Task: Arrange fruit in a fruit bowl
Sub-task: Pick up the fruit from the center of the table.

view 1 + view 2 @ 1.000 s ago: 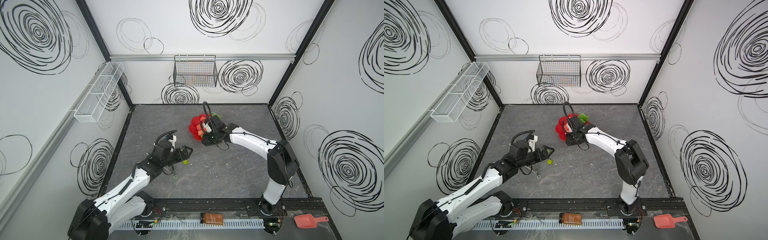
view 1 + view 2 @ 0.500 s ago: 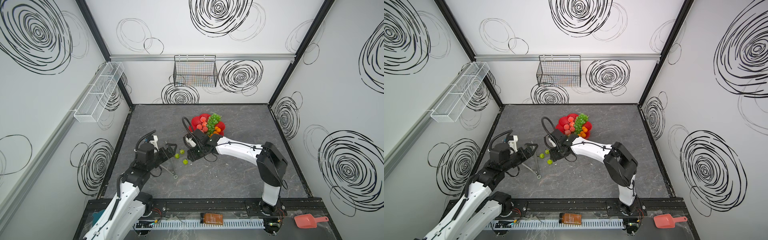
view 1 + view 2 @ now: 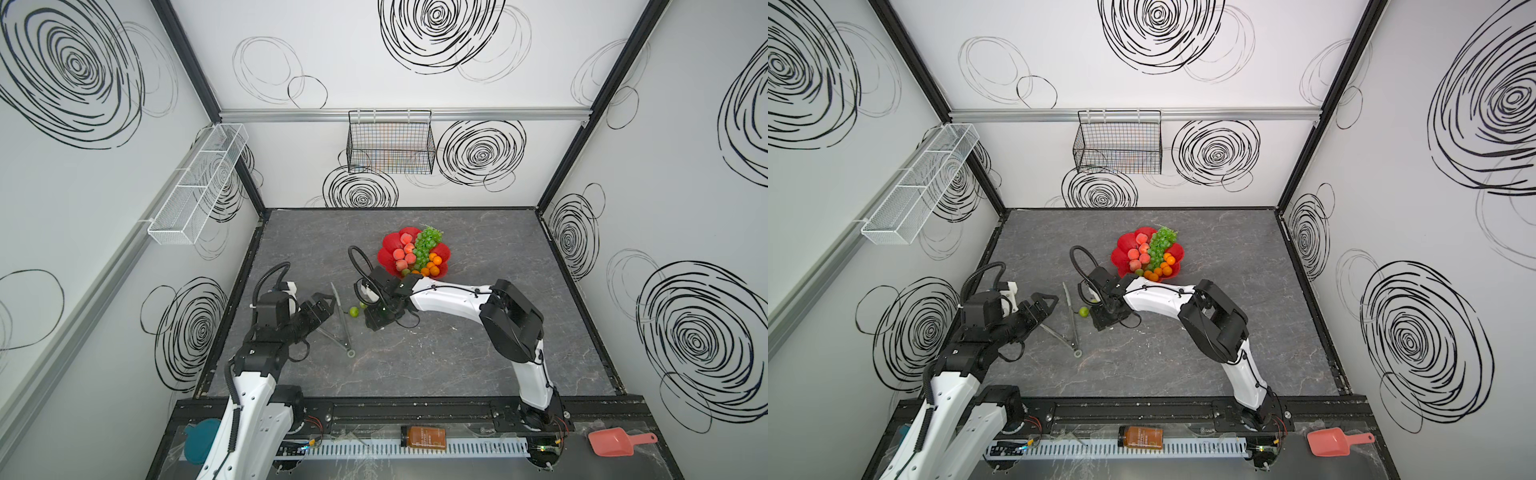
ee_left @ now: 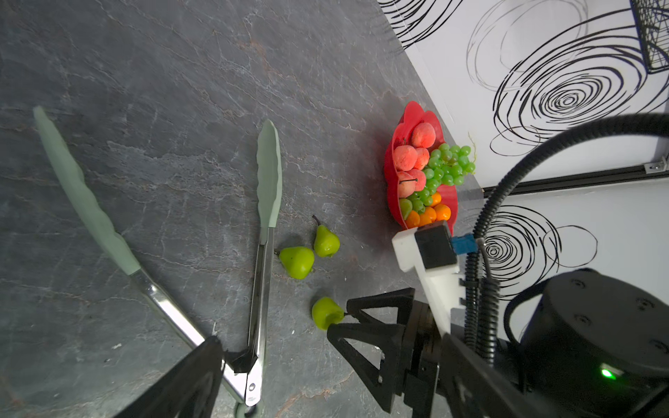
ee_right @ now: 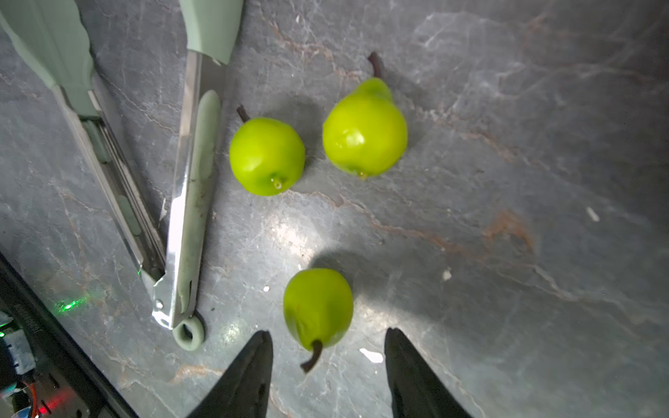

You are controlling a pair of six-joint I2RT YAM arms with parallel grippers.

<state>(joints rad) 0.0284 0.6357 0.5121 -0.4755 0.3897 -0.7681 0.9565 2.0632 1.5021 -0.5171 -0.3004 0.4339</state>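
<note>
The red fruit bowl [image 3: 390,245] [image 3: 1123,245] [image 4: 392,173] stands at the table's middle back and holds pink peaches [image 3: 401,253], a green grape bunch [image 3: 426,245] and orange tangerines [image 3: 432,266]. In front and to its left, three green pears lie on the table [image 5: 267,155] [image 5: 364,134] [image 5: 318,307]. My right gripper [image 5: 325,347] [image 3: 376,319] hangs open just over the nearest pear [image 4: 324,313], whose stem points between the fingertips. The left gripper [image 3: 326,301] [image 4: 331,347] is open and empty, left of the pears.
Green-tipped metal tongs [image 3: 341,320] [image 5: 188,181] lie spread between the two grippers, right beside the pears. A black wire basket [image 3: 390,143] hangs on the back wall and a white mesh rack [image 3: 195,187] on the left wall. A pink scoop [image 3: 611,442] and an amber bottle [image 3: 423,438] sit at the front.
My right arm swung from over the bowl down to the pears at front left, its jaws opening wider. The left arm drew back to the left, away from the pears.
</note>
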